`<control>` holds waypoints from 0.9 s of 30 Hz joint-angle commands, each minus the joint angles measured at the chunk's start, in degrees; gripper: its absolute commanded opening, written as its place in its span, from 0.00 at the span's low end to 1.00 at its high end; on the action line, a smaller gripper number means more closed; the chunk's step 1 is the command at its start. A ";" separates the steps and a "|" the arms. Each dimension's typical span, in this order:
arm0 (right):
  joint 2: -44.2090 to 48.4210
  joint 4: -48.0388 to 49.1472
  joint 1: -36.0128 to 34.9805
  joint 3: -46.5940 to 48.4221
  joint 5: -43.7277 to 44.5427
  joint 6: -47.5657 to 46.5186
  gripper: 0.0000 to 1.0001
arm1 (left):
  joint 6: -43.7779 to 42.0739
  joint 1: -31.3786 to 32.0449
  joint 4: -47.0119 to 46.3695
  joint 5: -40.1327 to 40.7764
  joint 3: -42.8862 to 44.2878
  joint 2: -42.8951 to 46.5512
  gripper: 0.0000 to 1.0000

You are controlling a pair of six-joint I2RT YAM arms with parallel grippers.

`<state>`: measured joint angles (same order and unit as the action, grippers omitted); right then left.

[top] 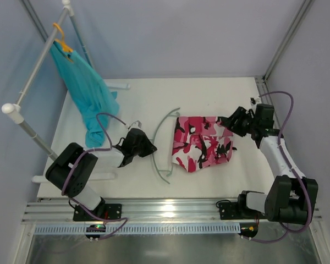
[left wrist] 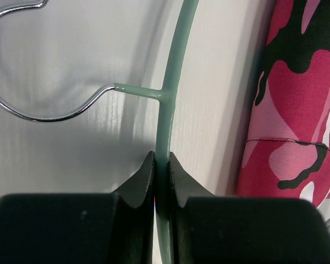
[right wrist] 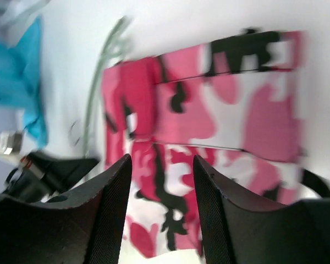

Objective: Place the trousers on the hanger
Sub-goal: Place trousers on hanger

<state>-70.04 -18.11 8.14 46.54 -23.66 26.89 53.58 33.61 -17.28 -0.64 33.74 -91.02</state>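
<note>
The trousers point(top: 202, 143), pink camouflage with black and white patches, lie folded flat on the white table. The pale mint-green hanger point(top: 160, 132) lies just left of them, its curved rod apart from the cloth edge point(left wrist: 297, 110). My left gripper point(top: 150, 148) is shut on the hanger's rod point(left wrist: 169, 99), just below where the metal hook point(left wrist: 22, 110) joins. My right gripper point(top: 229, 122) hovers at the trousers' right edge with its jaws open and nothing between them. The wrist view shows the trousers point(right wrist: 225, 121) beyond its fingers point(right wrist: 115, 198).
A teal garment point(top: 85, 88) hangs from an orange hanger point(top: 61, 39) on a white tube rack point(top: 38, 63) at the rear left. The rack's foot tubes point(top: 118, 86) lie on the table. Metal frame posts point(top: 289, 36) rise at the right rear.
</note>
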 commanded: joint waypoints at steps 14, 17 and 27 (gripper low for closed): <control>-4.24 23.48 -8.13 -17.64 -20.02 6.33 0.50 | -2.17 0.32 -1.88 5.13 -1.30 5.85 0.00; -2.47 22.67 -15.83 -12.63 -19.49 7.02 0.50 | -2.08 0.41 -4.42 4.25 -2.01 6.64 0.00; -23.63 43.65 -28.70 -8.73 -14.85 18.26 0.47 | -1.46 4.71 -14.51 4.94 -5.87 6.64 0.00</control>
<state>-87.09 17.89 -18.96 40.21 -42.37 40.66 52.10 36.69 -21.80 2.59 29.15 -86.52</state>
